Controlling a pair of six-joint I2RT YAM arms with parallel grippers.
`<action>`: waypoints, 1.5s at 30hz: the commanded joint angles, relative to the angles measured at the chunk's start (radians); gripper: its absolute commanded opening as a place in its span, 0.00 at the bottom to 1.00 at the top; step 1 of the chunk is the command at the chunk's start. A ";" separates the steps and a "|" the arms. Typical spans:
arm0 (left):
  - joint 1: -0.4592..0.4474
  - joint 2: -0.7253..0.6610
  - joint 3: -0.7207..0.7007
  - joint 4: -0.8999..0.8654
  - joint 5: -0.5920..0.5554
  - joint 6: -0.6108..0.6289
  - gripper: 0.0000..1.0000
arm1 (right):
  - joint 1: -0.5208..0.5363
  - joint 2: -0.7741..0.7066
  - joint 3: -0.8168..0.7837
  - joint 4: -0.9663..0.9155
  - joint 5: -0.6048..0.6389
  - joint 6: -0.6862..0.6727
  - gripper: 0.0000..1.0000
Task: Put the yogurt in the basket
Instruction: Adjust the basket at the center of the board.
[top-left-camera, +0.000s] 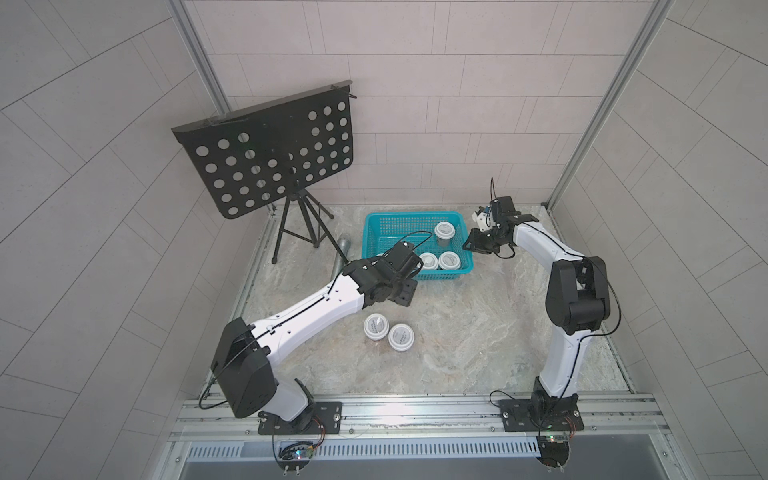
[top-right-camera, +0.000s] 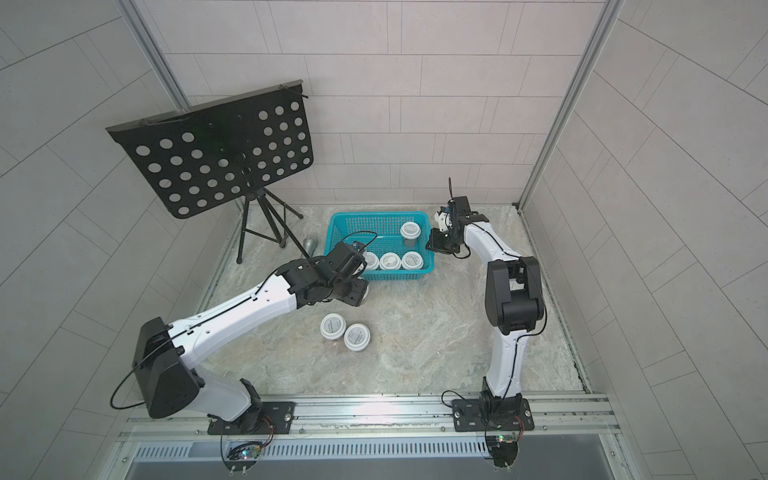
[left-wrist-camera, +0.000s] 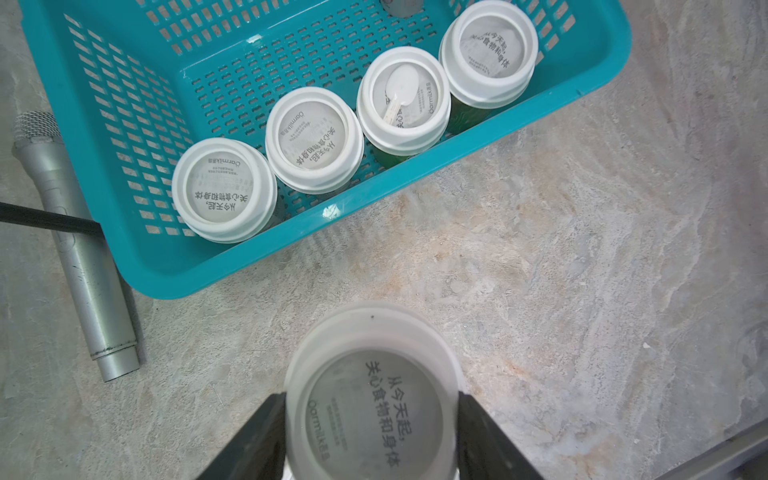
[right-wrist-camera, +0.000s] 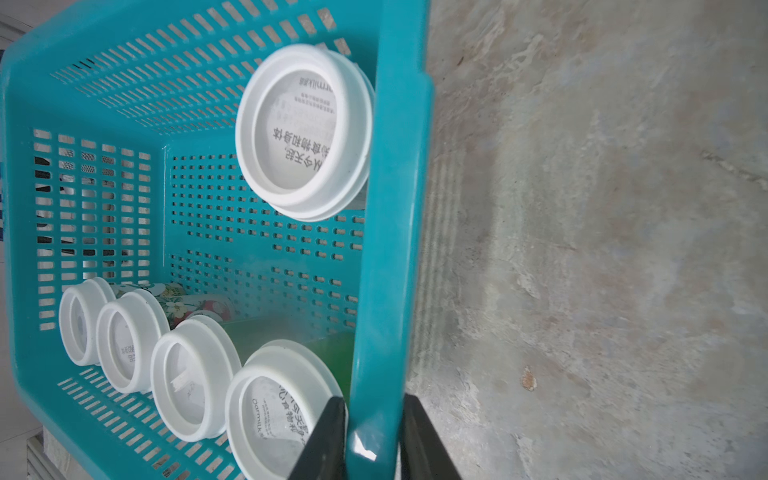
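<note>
Just outside the near wall of the basket (left-wrist-camera: 174, 274), left gripper (left-wrist-camera: 372, 419) grasps one yogurt cup (left-wrist-camera: 370, 357). Right gripper (right-wrist-camera: 374, 432) is clenched on the basket's right rim. Inside: four cups (left-wrist-camera: 314, 141) rowed along the near wall, fifth cup (top-left-camera: 443, 230) by the far right corner; two more cups (top-left-camera: 375, 326) side by side near the middle of the table (top-left-camera: 457, 332).

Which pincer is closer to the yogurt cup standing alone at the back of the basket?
Right. The right pincer clamps the basket rim just beside the lone cup; the left pincer, holding another cup, hangs outside the basket's near wall.
</note>
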 joint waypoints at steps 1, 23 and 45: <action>0.011 -0.037 0.036 -0.021 -0.010 0.017 0.65 | 0.002 -0.012 -0.035 -0.009 0.012 0.016 0.24; 0.080 0.074 0.271 -0.033 0.019 0.095 0.66 | 0.006 -0.266 -0.362 0.095 0.066 0.075 0.21; 0.164 0.520 0.566 0.114 -0.011 0.021 0.66 | 0.013 -0.272 -0.374 0.106 0.038 0.083 0.21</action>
